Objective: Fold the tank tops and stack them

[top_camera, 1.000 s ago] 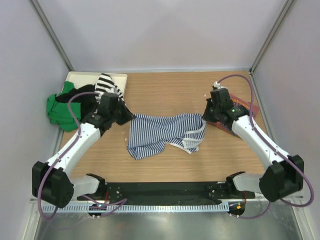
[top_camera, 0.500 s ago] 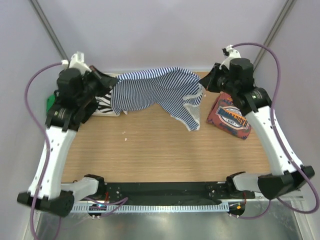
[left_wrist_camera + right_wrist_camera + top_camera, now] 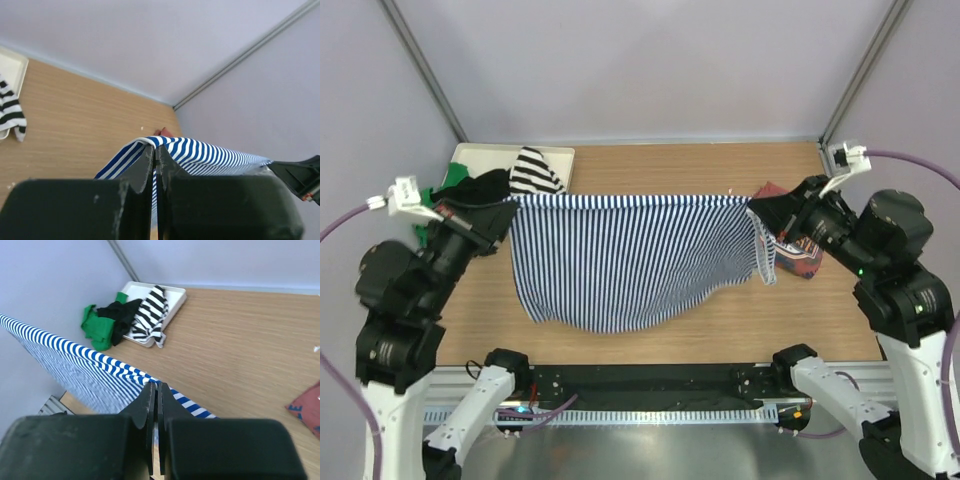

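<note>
Navy-and-white striped tank top (image 3: 620,260) hangs spread like a curtain between the two arms, above the table (image 3: 660,170). Its upper edge is pulled into a nearly straight horizontal line. The lower edge sags in a curve, deepest left of centre; whether it touches the wood cannot be told from above. On the right side a strap loop with pale trim dangles just below the right tool.

Left tool (image 3: 508,210) — closed tight, clamped on the upper left corner of the striped tank top. The wrist view shows cloth pinched in the thin slit between the two dark fingers (image 3: 141,170).

Right tool (image 3: 758,207) — likewise closed, gripping the upper right corner. Its wrist view shows the striped edge running away from the pinch toward the left wall.

Both arms are raised, with the tools pointing inward toward each other.

Brick-red tank top (image 3: 800,255) lies on the table at the right, below the right arm; its printed logo is partly hidden by the arm and the hanging strap.

White tray (image 3: 470,153) sits at the far-left corner of the table. A broad-striped black-and-white top (image 3: 150,312) is draped over it. A black garment (image 3: 117,312) and a green garment (image 3: 97,330) are heaped beside it, the green one spilling off the tray's left side.
</note>
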